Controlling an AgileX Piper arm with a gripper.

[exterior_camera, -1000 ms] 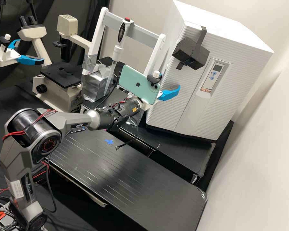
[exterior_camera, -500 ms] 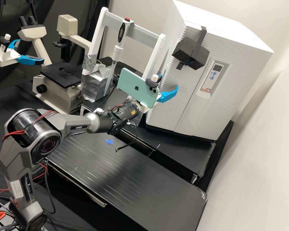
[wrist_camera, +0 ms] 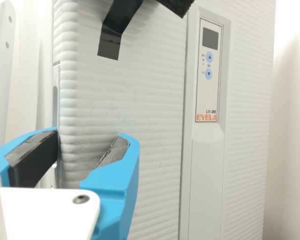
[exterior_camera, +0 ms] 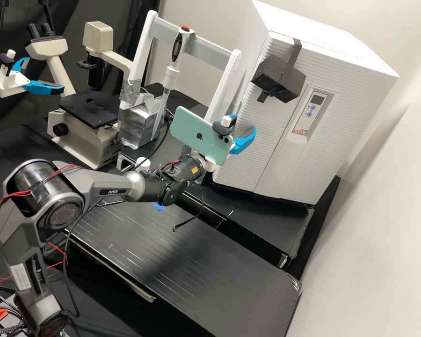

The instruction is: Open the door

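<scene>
Dipped slightly in the high view since the earlier frame, bringing the white gripper [exterior_camera: 243, 125] and its bright blue fingers [exterior_camera: 245, 141] beside the side edge of the white ribbed door [exterior_camera: 262, 131], probably to reach for its opening side. Carried a mint-green phone [exterior_camera: 200, 135] just behind, perhaps for filming close to the work. Saw the door closed on the white boxy cabinet [exterior_camera: 346, 56], with a black angular block [exterior_camera: 278, 78] strapped near its top, for reasons unclear.

In the wrist view, saw the fingers spread apart, likely to take the door's edge between them at the narrow pale recess [wrist_camera: 55, 107]. Could not confirm contact.
</scene>
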